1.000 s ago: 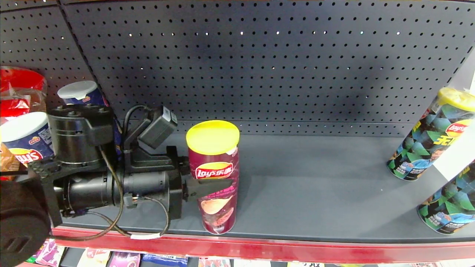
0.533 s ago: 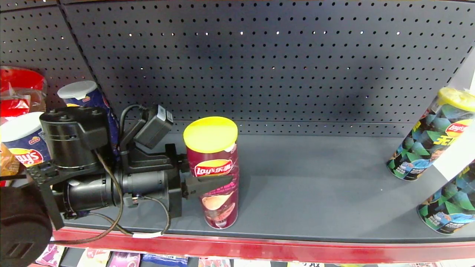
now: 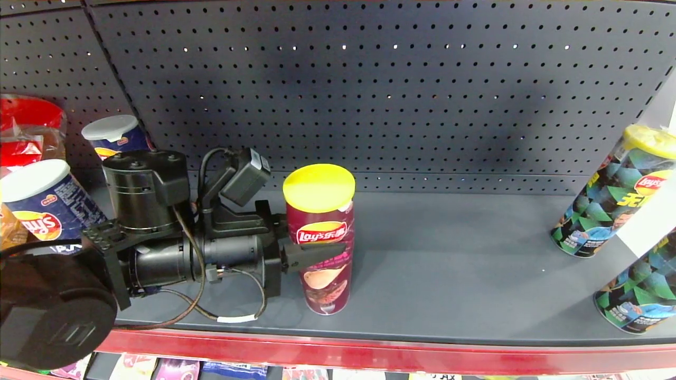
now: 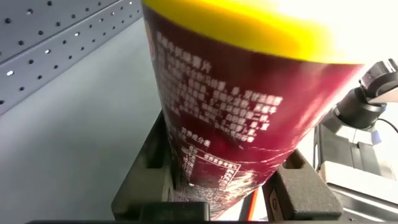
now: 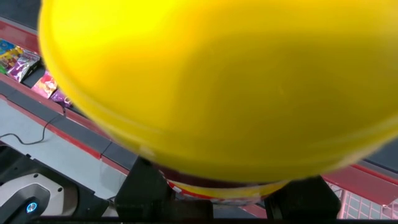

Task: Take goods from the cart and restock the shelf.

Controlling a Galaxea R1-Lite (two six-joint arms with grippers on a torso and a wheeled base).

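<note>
A maroon chips can point(image 3: 321, 237) with a yellow lid stands upright near the front of the grey shelf point(image 3: 449, 274). My left gripper point(image 3: 317, 254) comes in from the left and is shut on the can's middle. In the left wrist view the can point(image 4: 249, 124) sits between the two dark fingers point(image 4: 149, 174). In the right wrist view another can's yellow lid point(image 5: 217, 81) looms close, and my right gripper point(image 5: 217, 199) is shut on the red body just under it.
Blue cans with white lids point(image 3: 39, 203) point(image 3: 116, 137) and a red bag point(image 3: 26, 126) crowd the shelf's left end. Patterned cans point(image 3: 612, 195) point(image 3: 639, 295) stand at the right. Between them lies bare shelf, bounded by the pegboard wall point(image 3: 369, 95) and the red front edge point(image 3: 369, 356).
My left gripper has carried the maroon can to the right and a little deeper onto the shelf, uncovering the blue cans behind the arm.
</note>
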